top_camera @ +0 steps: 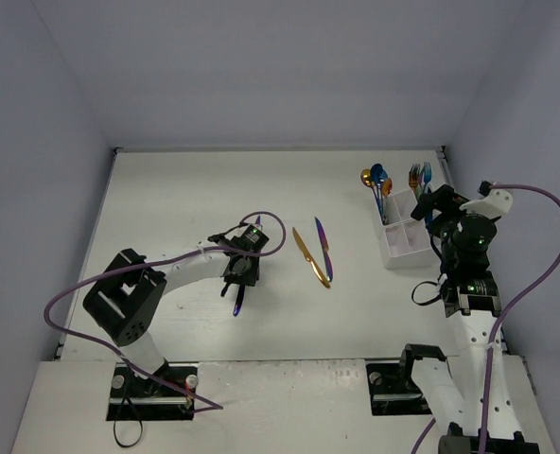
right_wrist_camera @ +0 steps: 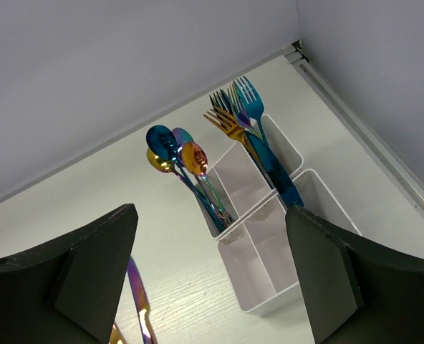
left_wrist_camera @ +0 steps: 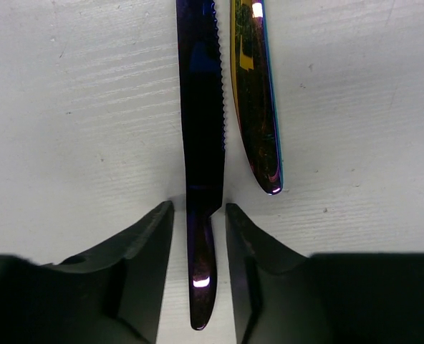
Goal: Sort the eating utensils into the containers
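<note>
My left gripper (top_camera: 239, 280) (left_wrist_camera: 199, 209) is open, low over the table, its fingers (left_wrist_camera: 147, 251) straddling the handle of a dark purple knife (left_wrist_camera: 201, 107) without touching it. A rainbow knife (left_wrist_camera: 258, 93) lies right beside it. In the top view the dark purple knife's handle pokes out below the gripper. A gold knife (top_camera: 308, 257) and a purple knife (top_camera: 324, 248) lie mid-table. The white caddy (top_camera: 400, 255) (right_wrist_camera: 269, 304) holds spoons (top_camera: 376, 180) (right_wrist_camera: 172, 150) and forks (top_camera: 419, 175) (right_wrist_camera: 237, 107) in its far compartments. My right gripper (top_camera: 429, 204) (right_wrist_camera: 210, 211) is open and empty, above the caddy.
The caddy's two near compartments show nothing inside. The purple knife (right_wrist_camera: 137, 301) shows at the lower left of the right wrist view. Walls close the table at the back and both sides. A purple cable (top_camera: 261, 222) loops over the left arm.
</note>
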